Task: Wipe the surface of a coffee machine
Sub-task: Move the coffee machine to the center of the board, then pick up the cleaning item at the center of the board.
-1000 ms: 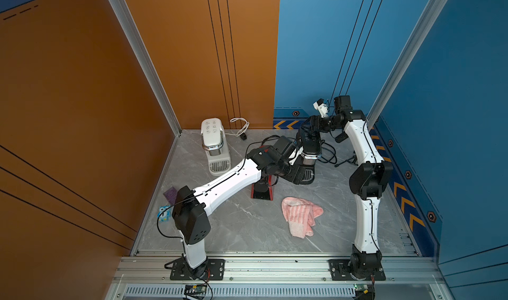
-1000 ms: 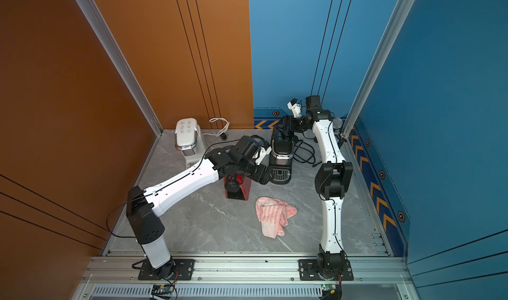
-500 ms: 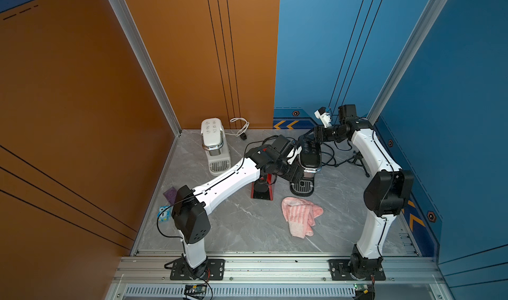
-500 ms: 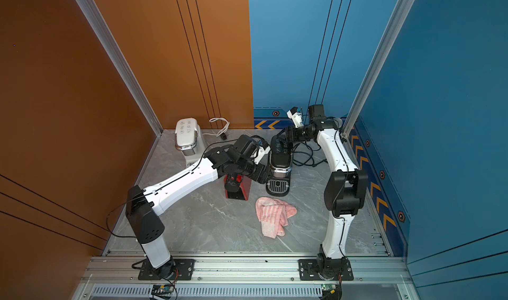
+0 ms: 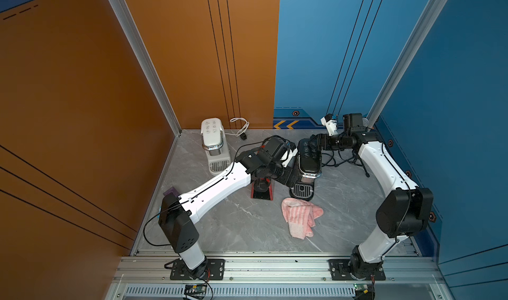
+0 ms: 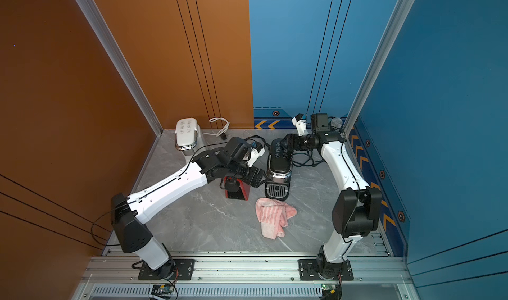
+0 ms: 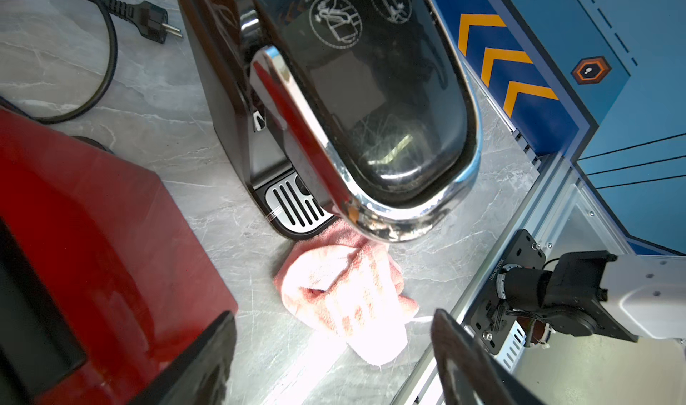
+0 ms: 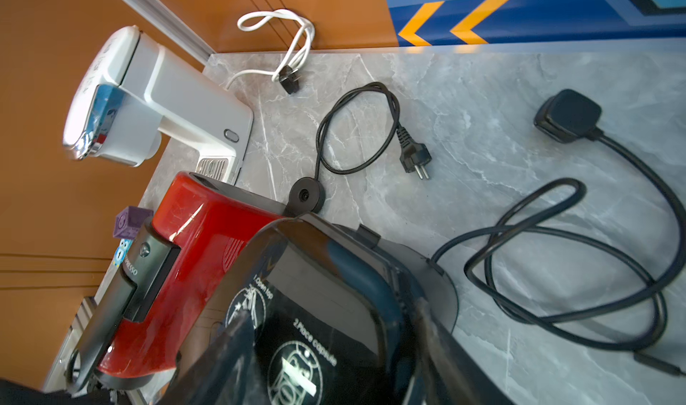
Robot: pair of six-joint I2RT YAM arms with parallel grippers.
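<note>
The open left hand (image 7: 332, 319) should drop onto the thick middle of the pink cloth (image 5: 301, 216) lying right in front of the black coffee machine (image 5: 309, 161), and I cannot tell if the right hand (image 8: 332, 314) is gripping.

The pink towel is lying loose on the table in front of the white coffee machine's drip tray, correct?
No, wrong machine. The pink towel lies loose on the table in front of the black coffee machine's drip tray, as both top views show.
</note>
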